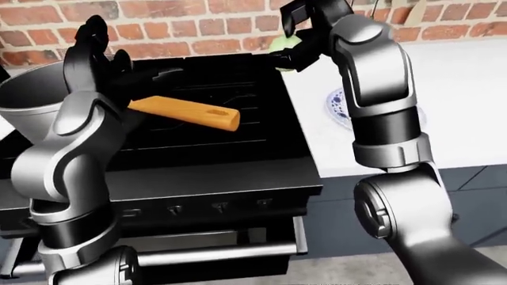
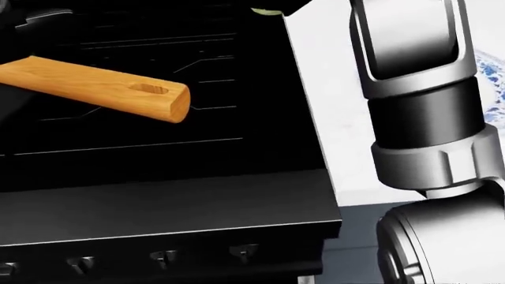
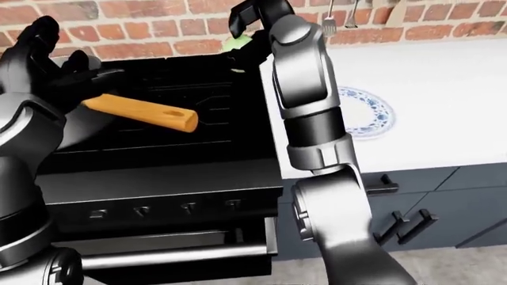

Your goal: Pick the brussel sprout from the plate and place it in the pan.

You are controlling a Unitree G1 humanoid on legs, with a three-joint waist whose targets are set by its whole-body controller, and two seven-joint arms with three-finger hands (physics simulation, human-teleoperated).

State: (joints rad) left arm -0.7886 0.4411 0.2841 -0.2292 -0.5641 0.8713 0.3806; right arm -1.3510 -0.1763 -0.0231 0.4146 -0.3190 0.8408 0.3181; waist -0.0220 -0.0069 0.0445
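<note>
- The brussel sprout (image 1: 285, 44) is a small, pale green, round ball. It is off the plate, gripped between the dark fingers (image 1: 295, 54) of the right hand (image 1: 305, 29), and held up over the right edge of the black stove, level with the brick wall in the left-eye view.
- The plate (image 3: 371, 113) is white with a blue floral rim. It lies flat on the white counter, just right of the stove, and carries nothing.
- The pan shows mainly by its long wooden handle (image 2: 99, 87), which lies slantwise across the stove top with a slot near its rounded end; the dark bowl is hard to make out.
</note>
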